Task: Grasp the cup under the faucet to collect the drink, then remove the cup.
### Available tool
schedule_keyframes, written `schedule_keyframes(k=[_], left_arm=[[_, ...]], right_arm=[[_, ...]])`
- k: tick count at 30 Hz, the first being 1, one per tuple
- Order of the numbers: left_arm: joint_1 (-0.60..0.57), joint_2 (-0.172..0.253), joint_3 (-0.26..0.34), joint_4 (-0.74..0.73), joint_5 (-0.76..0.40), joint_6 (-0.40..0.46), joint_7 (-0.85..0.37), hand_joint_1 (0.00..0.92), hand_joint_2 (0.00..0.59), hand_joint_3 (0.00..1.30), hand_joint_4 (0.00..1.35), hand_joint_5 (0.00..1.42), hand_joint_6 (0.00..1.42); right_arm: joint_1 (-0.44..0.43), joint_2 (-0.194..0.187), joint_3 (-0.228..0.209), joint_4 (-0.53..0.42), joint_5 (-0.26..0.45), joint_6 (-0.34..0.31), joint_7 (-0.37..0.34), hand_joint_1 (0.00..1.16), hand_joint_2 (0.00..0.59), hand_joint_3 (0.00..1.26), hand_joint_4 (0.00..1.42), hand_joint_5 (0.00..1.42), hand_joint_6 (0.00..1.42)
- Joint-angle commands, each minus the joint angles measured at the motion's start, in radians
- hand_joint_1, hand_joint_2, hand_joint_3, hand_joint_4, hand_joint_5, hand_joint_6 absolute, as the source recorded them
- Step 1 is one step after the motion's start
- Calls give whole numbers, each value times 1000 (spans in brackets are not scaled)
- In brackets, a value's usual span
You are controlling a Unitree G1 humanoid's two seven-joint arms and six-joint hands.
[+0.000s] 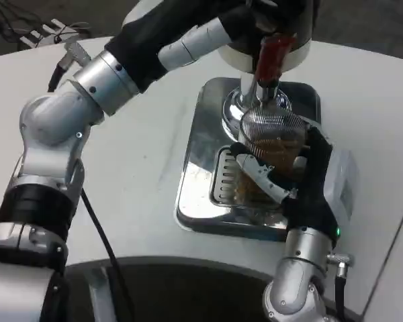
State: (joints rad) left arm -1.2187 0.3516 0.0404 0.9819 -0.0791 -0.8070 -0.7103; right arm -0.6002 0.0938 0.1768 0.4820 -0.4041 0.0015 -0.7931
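Cup (pixel 272 144): held by right hand (pixel 302 181) under faucet (pixel 267 80), filling.
Left hand: at the red tap handle.
Handling: best kept upright, steady.

- The white table (pixel 141 168) lay bare to the left of the steel drip tray (pixel 195 174); a hand could pass there.
- The left forearm (pixel 154 47) crossed above the table's far part, reaching to the red tap handle (pixel 272 57); that way was barred.
- The cup (pixel 272 137) stood just under the faucet (pixel 262 100); the right hand (pixel 302 181) wrapped it from the near right side; the tray's slotted grate (pixel 227 176) lay open to its left.
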Motion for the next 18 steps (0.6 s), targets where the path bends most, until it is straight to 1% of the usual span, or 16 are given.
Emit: schedule_keyframes(k=[1, 3, 8, 13, 16, 18], left_arm=[[49, 19, 21, -44, -39, 9, -27, 0, 23, 354, 366, 422, 413], [68, 26, 28, -60, -50, 15, -33, 0, 23, 355, 366, 423, 415], [108, 43, 47, -88, -68, 34, -28, 0, 23, 356, 371, 424, 421], [165, 72, 78, -117, -86, 62, -13, 0, 23, 361, 381, 425, 435], [222, 95, 115, -141, -99, 80, 19, 0, 23, 367, 391, 431, 439], [251, 102, 134, -159, -105, 91, 37, 0, 23, 369, 395, 440, 456]], right_arm=[[48, 47, 3, -65, -3, -1, 8, 793, 207, 728, 857, 982, 1129], [67, 43, 6, -89, -9, 5, 17, 794, 203, 743, 869, 1011, 1152], [138, 33, 9, -184, -24, 25, 44, 801, 197, 766, 884, 1045, 1195], [195, 22, 3, -262, -40, 43, 73, 802, 191, 785, 911, 1075, 1232], [232, 19, 1, -310, -52, 45, 93, 794, 186, 794, 935, 1101, 1249], [255, 18, 0, -338, -56, 48, 107, 792, 186, 794, 943, 1112, 1265]])
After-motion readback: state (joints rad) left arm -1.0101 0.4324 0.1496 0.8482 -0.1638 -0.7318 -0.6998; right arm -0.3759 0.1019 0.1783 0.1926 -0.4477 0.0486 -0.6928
